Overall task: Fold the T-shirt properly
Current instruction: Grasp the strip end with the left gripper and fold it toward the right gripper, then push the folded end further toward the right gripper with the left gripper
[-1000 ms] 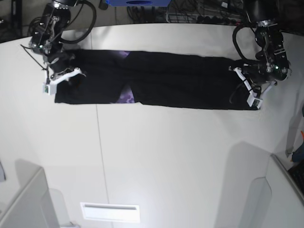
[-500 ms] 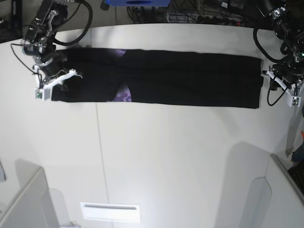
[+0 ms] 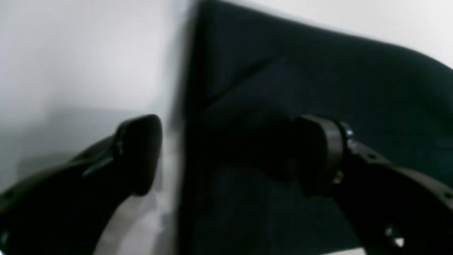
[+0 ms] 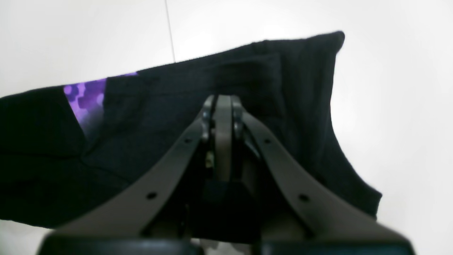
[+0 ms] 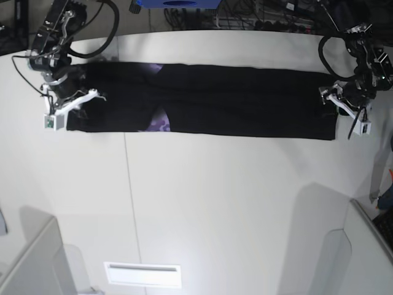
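The T-shirt (image 5: 202,101) lies as a long black band across the upper part of the base view on the white table (image 5: 215,203) (a purple patch shows near its left third); the right gripper (image 5: 72,101), jaws together, hovers above its left end; the left gripper (image 5: 345,107), jaws apart, straddles its right edge.

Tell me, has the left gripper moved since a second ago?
Yes. The left gripper has shifted inward and now sits at the end of the T-shirt with fingers spread, astride the cloth's edge.
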You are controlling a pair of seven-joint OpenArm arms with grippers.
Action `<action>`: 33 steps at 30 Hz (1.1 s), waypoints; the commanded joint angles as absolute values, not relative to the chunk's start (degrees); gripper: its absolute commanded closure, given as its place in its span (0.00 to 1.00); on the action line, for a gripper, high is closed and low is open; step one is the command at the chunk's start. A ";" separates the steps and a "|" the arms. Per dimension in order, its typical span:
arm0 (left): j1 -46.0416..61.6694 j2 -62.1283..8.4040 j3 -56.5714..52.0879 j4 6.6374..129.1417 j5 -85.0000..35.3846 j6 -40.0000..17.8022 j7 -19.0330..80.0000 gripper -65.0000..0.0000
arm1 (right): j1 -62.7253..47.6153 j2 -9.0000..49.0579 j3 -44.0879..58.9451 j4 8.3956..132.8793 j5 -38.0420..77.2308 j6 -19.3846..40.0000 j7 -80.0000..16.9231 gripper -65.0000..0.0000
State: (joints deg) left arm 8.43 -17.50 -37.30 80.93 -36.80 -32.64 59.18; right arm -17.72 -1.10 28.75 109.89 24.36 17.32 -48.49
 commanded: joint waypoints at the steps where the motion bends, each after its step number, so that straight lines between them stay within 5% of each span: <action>1: 8.48 -18.42 -37.05 79.96 -36.18 -32.31 60.35 0.21 | -17.54 -0.75 28.88 111.08 25.01 17.45 -47.43 1.00; 6: 8.40 -18.51 -36.53 76.26 -36.18 -32.31 60.18 0.47 | -18.07 -0.75 28.88 111.08 25.01 17.54 -47.43 1.00; 10: 8.31 -18.68 -36.88 75.21 -36.18 -32.31 60.18 0.95 | -18.07 -0.75 28.88 111.08 25.01 17.54 -47.43 1.00; 11: 8.22 -18.68 -36.97 75.38 -36.18 -32.31 60.18 1.00 | -18.07 -0.75 28.88 111.08 25.01 17.54 -47.43 1.00; 19: 8.48 -21.85 -38.73 78.02 -36.18 -32.31 56.57 1.00 | -18.15 -0.75 28.88 111.08 25.01 17.54 -47.43 1.00; 24: 13.49 -21.93 -38.46 94.99 -36.18 -32.31 56.57 1.00 | -18.24 -0.75 28.88 111.08 25.01 17.54 -47.43 1.00; 29: 18.86 -15.78 -33.71 112.22 -36.09 -32.22 56.75 1.00 | -18.07 -0.75 28.88 111.08 26.59 17.54 -47.43 1.00; 33: 19.12 -12.97 -24.40 111.96 -36.09 -29.58 56.84 1.00 | -18.15 -0.40 28.88 111.08 30.55 17.54 -47.43 1.00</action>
